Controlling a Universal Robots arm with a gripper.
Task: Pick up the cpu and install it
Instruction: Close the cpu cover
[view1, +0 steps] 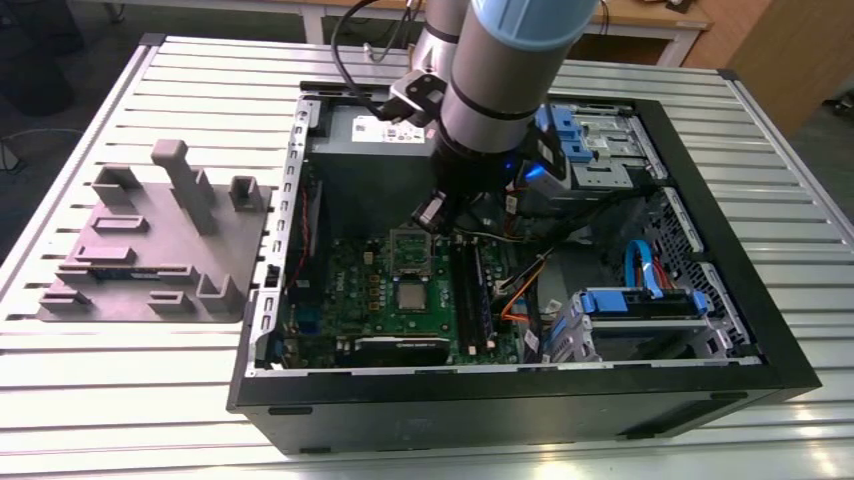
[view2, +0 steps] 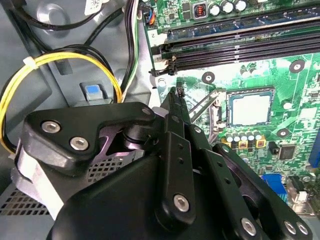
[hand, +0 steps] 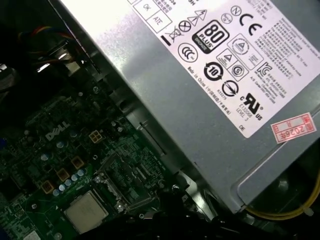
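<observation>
Robot arm (view1: 487, 90) — one; smooth pale-blue and silver cylinders, reaching down into the case from above.

Gripper (view2: 175, 94) — one; matte black linkage bars dotted with bright round screw heads; jaws together, nothing between them; tip poised over the motherboard near the socket lever, apart from the cpu.

Cpu (view2: 248, 109) — one; small flat square, silvery metal top, thin pale edge; lying flat inside the square socket on the board. Same cpu (hand: 86, 211) in the first wrist view, just beside the hinged-open metal frame (hand: 125, 182); in the exterior view, cpu (view1: 408, 296) on the board, apart from the arm's end.

Motherboard (view2: 295, 95) — one; green, glossy, crowded with small parts.

Memory slots (view2: 240, 50) — four, as far as countable; long, black, parallel.

Socket lever (view2: 202, 105) — one; thin bare-metal rod, raised at a tilt.

Power supply (hand: 150, 95) — one; silver-grey sheet-metal box with a white label and one small red sticker (hand: 294, 127).

Yellow cable (view2: 60, 57) — one loop, bound with one white tie (view2: 29, 62).

Computer case (view1: 534, 400) — one; black, open on top.

Fixture (view1: 147, 250) — one; grey, matte, blocky plate with upright posts, to the exterior view's left of the case.

Table (view1: 134, 400) — one; ribbed metal slats.
</observation>
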